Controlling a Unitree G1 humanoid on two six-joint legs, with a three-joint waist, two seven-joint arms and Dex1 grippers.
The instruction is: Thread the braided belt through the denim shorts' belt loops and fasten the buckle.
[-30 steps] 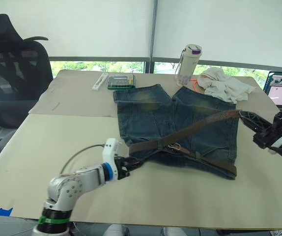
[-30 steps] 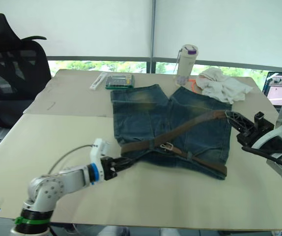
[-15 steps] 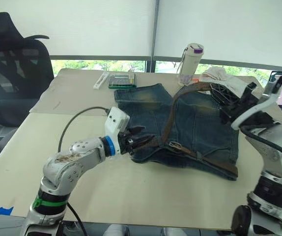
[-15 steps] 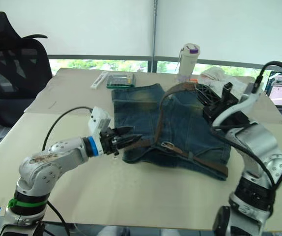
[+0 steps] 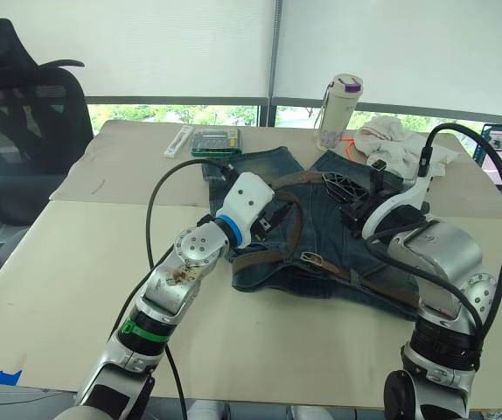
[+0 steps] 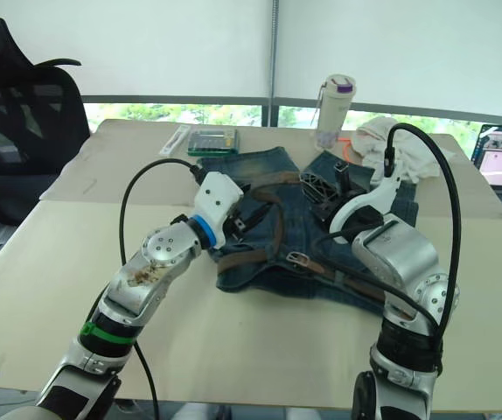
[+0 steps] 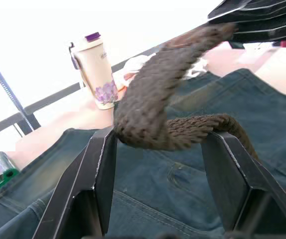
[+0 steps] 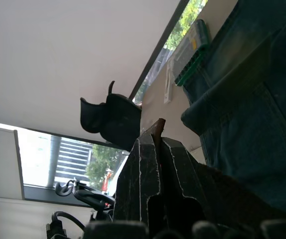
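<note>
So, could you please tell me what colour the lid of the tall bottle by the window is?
Purple, on a white bottle; clearest in the left eye view.

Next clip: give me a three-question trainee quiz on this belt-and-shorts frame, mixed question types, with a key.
1. True or false: the right gripper is shut on the belt.
2. Which stands beside the white cloth? A) bottle B) mug C) kettle
3. Fill in: the buckle lies on the ____.

Key: 1 true; 2 A; 3 shorts
</note>
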